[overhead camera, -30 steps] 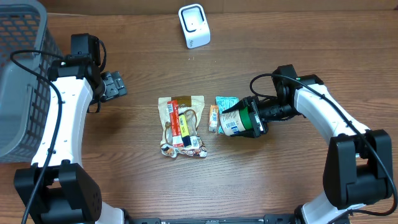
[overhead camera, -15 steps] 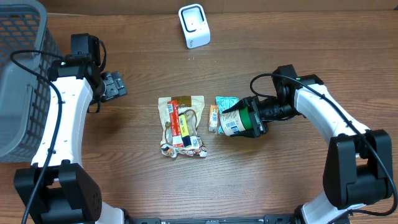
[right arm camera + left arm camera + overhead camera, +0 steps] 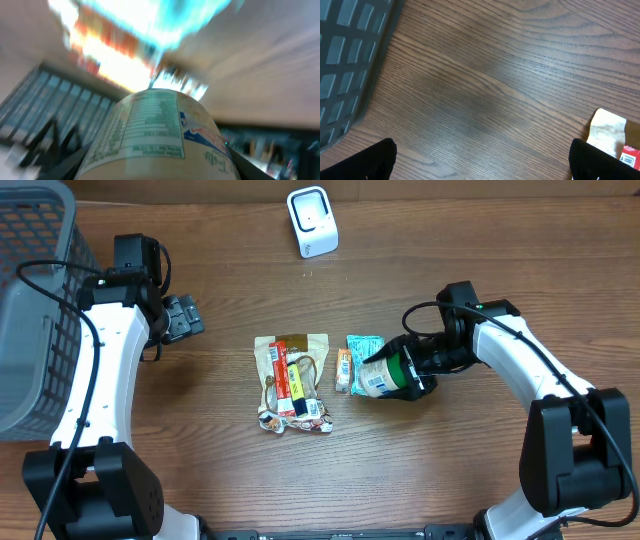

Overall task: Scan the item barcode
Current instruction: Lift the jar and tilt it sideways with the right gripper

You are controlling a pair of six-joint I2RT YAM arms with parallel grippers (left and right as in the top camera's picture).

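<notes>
Overhead, a wooden bench (image 3: 480, 470) w/ two white robot arms.

**Where the item is:** The right tool (image 3: 418, 368), approx 3 o'clock from bench centre, is clenched on a tub (image 3: 378, 376). It grips the green end. The tub lies on its side, pale labelled end pointing to 9 o'clock. Can't tell if it is lifted clear or touching the bench. A teal packet (image 3: 362, 346) sits just beside it at its 11 o'clock. A snack pouch (image 3: 292, 383) lies further off toward 9 o'clock.

**Other arm:** The left tool (image 3: 183, 317) is released, jaws wide, nothing between them. It sits at approx 10 o'clock, near a grey basket (image 3: 45, 225).

**Step in hand (judgement):** The pick looks done, so the item now needs presenting to the scanner (image 3: 312, 222). That is a small white unit at the bench's 12 o'clock edge, toward 11 o'clock from the tub and well apart from it. The next move prob. calls for three things:
- lowering the tub to the right of the packets
- moving it right, away from the scanner
- rolling the wrist until the barcode faces the scanner

No barcode can be picked out from any view, so some turning may be needed to find it.

**How the tub looks:** The right wrist view is v. blurred. It shows a rounded cylinder w/ a cream label (image 3: 150, 130), a block of fine print like a nutrition table, and a blue-and-red logo at 3 o'clock of that. It seems rigid and smooth, so it could twist in the grip.
</notes>
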